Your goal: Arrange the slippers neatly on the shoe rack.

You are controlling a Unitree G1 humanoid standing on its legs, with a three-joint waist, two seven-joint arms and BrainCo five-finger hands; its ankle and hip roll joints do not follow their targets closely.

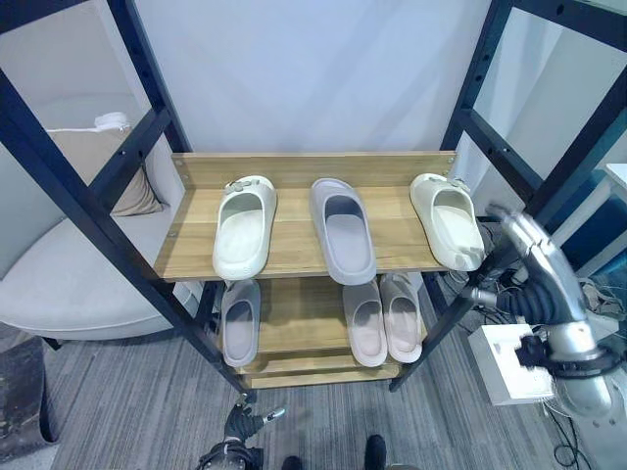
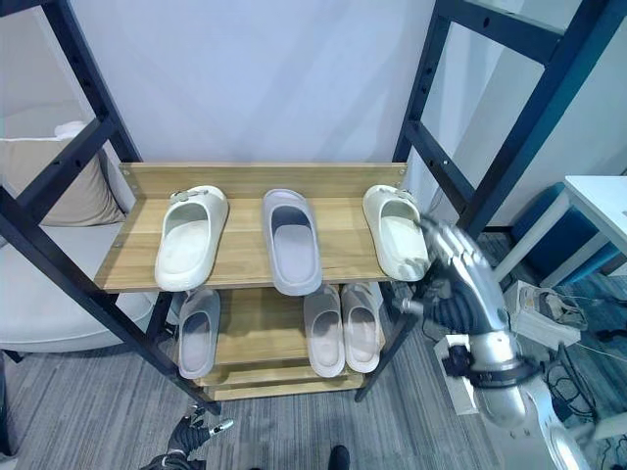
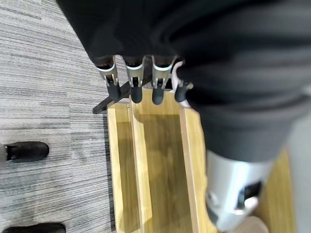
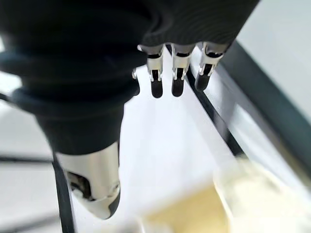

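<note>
On the wooden shoe rack's top shelf [image 1: 294, 259] lie a cream slipper [image 1: 245, 227] at the left, a grey slipper [image 1: 343, 230] in the middle and another cream slipper [image 1: 447, 220] at the right, all toes forward. The lower shelf carries a grey slipper [image 1: 240, 321] at the left and a pale pinkish pair [image 1: 382, 319] at the right. My right hand [image 1: 534, 257] hovers open just right of the right cream slipper's heel, holding nothing. My left hand [image 1: 235, 429] hangs low, open, in front of the rack's bottom board [image 3: 160, 160].
Black metal frame posts [image 1: 93, 230] cross in front of the rack on both sides. A pale sofa [image 1: 69, 279] with a beige cushion [image 1: 132, 191] stands at the left. A white box [image 1: 509, 362] and cables lie on the floor at the right.
</note>
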